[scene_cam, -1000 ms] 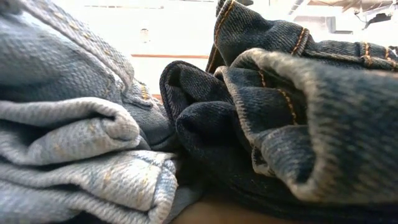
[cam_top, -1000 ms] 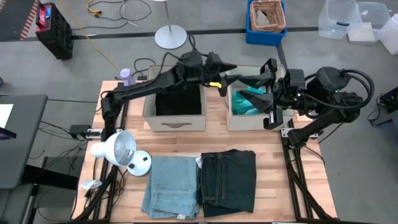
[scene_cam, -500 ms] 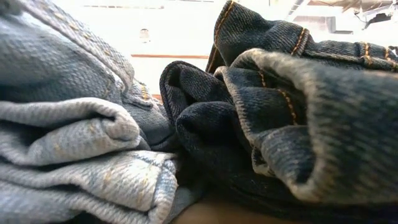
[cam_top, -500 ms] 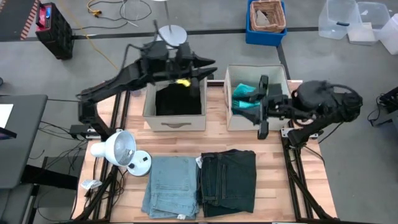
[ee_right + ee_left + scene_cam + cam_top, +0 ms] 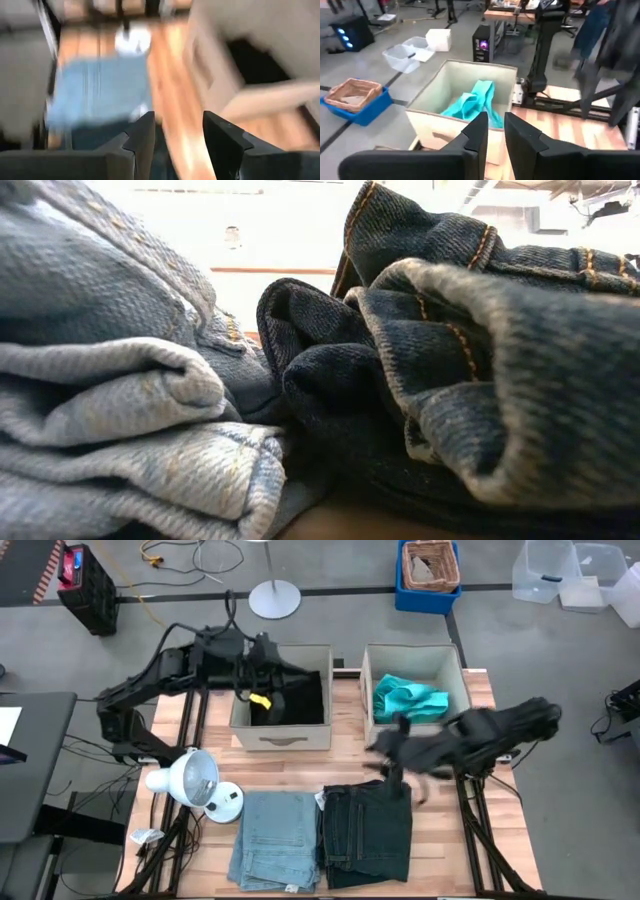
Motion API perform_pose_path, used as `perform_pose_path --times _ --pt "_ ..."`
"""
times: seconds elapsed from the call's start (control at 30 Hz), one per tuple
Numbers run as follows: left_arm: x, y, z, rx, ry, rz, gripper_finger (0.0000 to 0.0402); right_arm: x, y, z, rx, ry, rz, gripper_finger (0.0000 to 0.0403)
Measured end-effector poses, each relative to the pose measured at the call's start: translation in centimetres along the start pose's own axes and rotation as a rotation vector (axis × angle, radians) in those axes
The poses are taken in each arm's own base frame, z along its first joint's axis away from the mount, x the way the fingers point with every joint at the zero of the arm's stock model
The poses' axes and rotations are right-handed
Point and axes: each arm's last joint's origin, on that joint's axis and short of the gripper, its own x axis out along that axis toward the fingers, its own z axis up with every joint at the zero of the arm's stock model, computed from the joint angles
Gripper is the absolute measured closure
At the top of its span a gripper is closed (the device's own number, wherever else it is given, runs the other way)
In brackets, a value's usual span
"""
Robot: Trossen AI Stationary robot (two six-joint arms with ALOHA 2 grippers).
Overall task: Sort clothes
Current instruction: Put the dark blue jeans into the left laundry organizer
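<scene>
**Right arm drawn off the boxes; two jeans left to sort**

A wooden table (image 5: 300, 765) on a grey floor is seen from above, and the left beige box (image 5: 281, 705) is taken as landmark. To its left, on the table, a white lamp (image 5: 192, 783) is seen. The left gripper (image 5: 262, 700) has been pulled back over this box; its fingers are nearly closed and nothing is held. Inside the box the black cloth (image 5: 295, 700) lies dark and flat. In front of the box the light blue jeans (image 5: 277, 852) and, to their right, the dark jeans (image 5: 368, 832) lie folded, seams showing. To the right of the box the teal shirt (image 5: 407, 700) lies crumpled in the second box (image 5: 412, 690). The right gripper (image 5: 392, 748) has been swung from there toward the dark jeans, fingers apart and empty. A pick of the jeans is judged next.
</scene>
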Motion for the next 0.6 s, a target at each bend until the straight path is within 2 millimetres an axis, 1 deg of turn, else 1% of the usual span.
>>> perform_pose_path --times 0.1,0.2,0.33,0.4,0.47,0.6 --pt "-0.1 -0.8 -0.1 -0.004 0.005 -0.022 0.0357 3.1 1.7 -1.1 -0.069 0.177 0.033 0.0223" --pt "-0.3 -1.8 -0.1 0.032 0.005 -0.070 0.0367 5.6 3.4 -2.3 -0.146 0.326 0.075 0.0223" --pt "-0.3 -3.1 -0.4 0.057 0.003 -0.128 0.0381 8.6 5.4 -3.5 -0.263 0.446 0.144 0.0223" --pt "-0.1 -3.4 -1.2 0.046 0.014 -0.141 0.0387 10.0 6.2 -3.9 -0.309 0.471 0.167 0.0223" --pt "0.3 -3.7 -2.6 0.022 0.023 -0.144 0.0393 11.0 6.6 -4.1 -0.325 0.481 0.178 0.0223" --pt "-0.3 -3.7 -5.3 -0.063 -0.051 -0.159 0.0400 12.2 6.4 -3.6 -0.280 0.442 0.175 0.0223"
